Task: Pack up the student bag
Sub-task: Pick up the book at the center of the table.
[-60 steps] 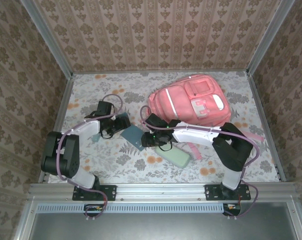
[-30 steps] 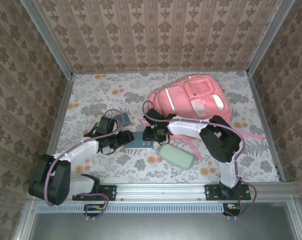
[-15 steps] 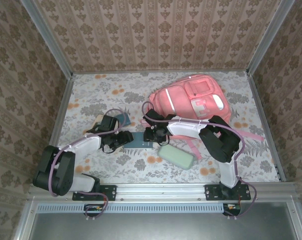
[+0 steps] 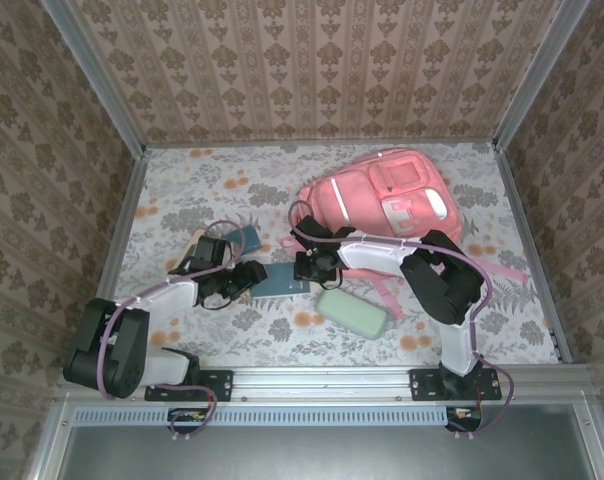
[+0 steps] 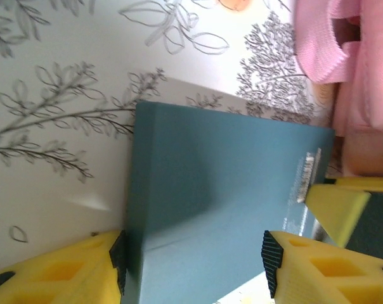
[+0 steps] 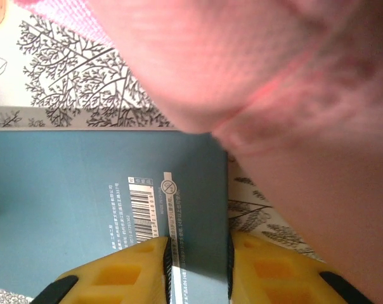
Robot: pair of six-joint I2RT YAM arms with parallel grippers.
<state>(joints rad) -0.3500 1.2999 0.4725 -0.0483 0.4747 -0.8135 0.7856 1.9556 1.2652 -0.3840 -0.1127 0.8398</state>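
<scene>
Student bag (image 4: 382, 200): pink, lying flat at the tabletop's (image 4: 182, 180) far right.
Teal book (image 4: 278, 282): mid-tabletop, beside the bag's near-left side.
Left end effector (image 5: 191, 269): fingers wide apart astride the book's corner; grip unclear.
Right end effector (image 6: 198, 253): fingers narrowly parted at the book's opposite edge; grip unclear.

High above and behind the arm bases (image 4: 187, 383), facing down and forward over the whole floral table (image 4: 182, 190), papered walls included. On the left wrist, close in, looking past the left gripper (image 5: 191, 253) across the teal book (image 5: 217, 190) toward the student bag (image 5: 363, 63). On the right wrist, closer still, looking past the right gripper (image 6: 198, 247) onto the book's barcode (image 6: 139, 212), pink fabric looming above. Overlapping, all three, on book and bag edge.
</scene>
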